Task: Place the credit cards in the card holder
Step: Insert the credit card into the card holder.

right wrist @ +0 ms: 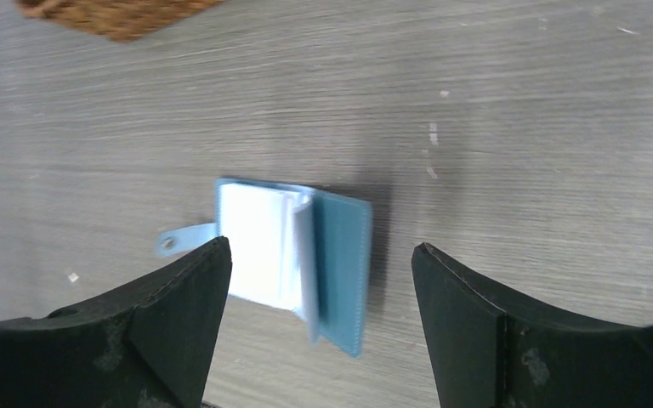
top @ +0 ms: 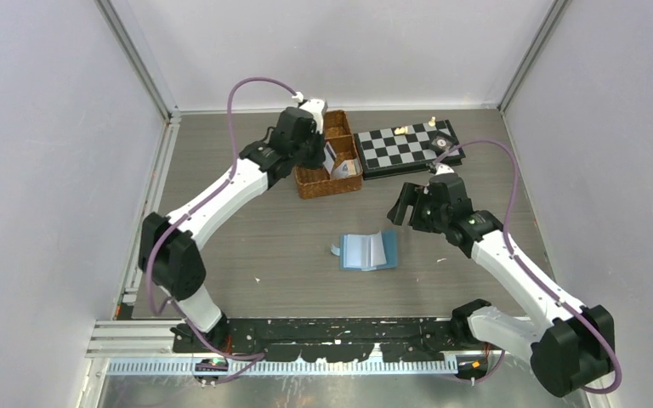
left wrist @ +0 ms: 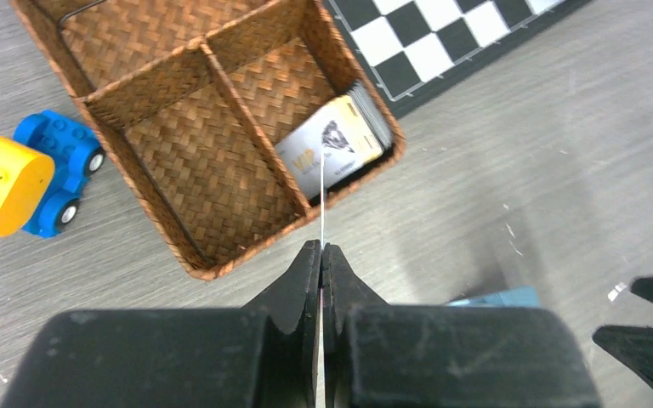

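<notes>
Here, the left gripper (left wrist: pixel 321 255) is pressed together on a credit card (left wrist: pixel 322 212) that we see edge-on in the left wrist view, as a thin white line at the rim of the wicker basket (left wrist: pixel 178 81); its face is unreadable. More credit cards (left wrist: pixel 333 146) lean in the basket's corner compartment, partly hidden by the wall, so we cannot count them. Mid-table, the card holder (right wrist: pixel 340 255) lies open beneath the right gripper (right wrist: pixel 321 248), whose jaws are spread wide and touch nothing. We cannot tell what the holder's pockets contain.

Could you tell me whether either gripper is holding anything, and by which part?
The left gripper pinches one card by its near edge; the right gripper, open, holds nothing.
</notes>
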### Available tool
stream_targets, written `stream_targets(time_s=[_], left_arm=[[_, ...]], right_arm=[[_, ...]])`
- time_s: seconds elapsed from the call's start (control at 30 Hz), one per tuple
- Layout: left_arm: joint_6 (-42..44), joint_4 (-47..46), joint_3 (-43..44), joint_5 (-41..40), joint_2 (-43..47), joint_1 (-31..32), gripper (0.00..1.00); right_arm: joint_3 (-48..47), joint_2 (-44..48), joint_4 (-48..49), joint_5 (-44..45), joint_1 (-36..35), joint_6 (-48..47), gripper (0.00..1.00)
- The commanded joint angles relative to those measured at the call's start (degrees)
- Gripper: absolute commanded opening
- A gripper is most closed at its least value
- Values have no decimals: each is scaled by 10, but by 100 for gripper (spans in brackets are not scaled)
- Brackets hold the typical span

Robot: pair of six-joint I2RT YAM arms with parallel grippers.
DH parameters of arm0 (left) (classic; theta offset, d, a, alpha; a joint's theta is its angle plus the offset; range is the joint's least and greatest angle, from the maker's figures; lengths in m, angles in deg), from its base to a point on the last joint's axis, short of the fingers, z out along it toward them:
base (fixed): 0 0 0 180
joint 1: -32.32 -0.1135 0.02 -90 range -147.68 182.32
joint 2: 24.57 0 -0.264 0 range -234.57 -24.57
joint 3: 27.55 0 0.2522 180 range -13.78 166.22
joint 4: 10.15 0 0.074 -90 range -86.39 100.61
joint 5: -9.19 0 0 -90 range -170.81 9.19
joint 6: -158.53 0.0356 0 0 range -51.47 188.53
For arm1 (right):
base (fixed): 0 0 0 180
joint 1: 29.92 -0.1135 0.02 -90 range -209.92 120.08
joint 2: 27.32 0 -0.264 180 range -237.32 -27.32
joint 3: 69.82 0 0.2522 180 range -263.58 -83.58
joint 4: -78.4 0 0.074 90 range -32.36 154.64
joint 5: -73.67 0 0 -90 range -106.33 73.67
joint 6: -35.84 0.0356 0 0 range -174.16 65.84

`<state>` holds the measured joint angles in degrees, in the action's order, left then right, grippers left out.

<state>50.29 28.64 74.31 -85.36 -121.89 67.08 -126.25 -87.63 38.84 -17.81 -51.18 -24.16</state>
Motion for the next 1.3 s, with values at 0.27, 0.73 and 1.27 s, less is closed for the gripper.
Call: stream_targets(time_s=[0.27, 0.73, 1.27], left_arm=[[54, -50, -198, 352, 193, -11, 0], [10, -103, -259, 620, 204, -16, 0], [-8, -39, -256, 376, 179, -16, 56]], right_arm=[[-51, 28, 77, -378, 0, -18, 83], [-60, -21, 100, -492, -22, -7, 69], [-71, -77, 36, -298, -51, 50, 1]])
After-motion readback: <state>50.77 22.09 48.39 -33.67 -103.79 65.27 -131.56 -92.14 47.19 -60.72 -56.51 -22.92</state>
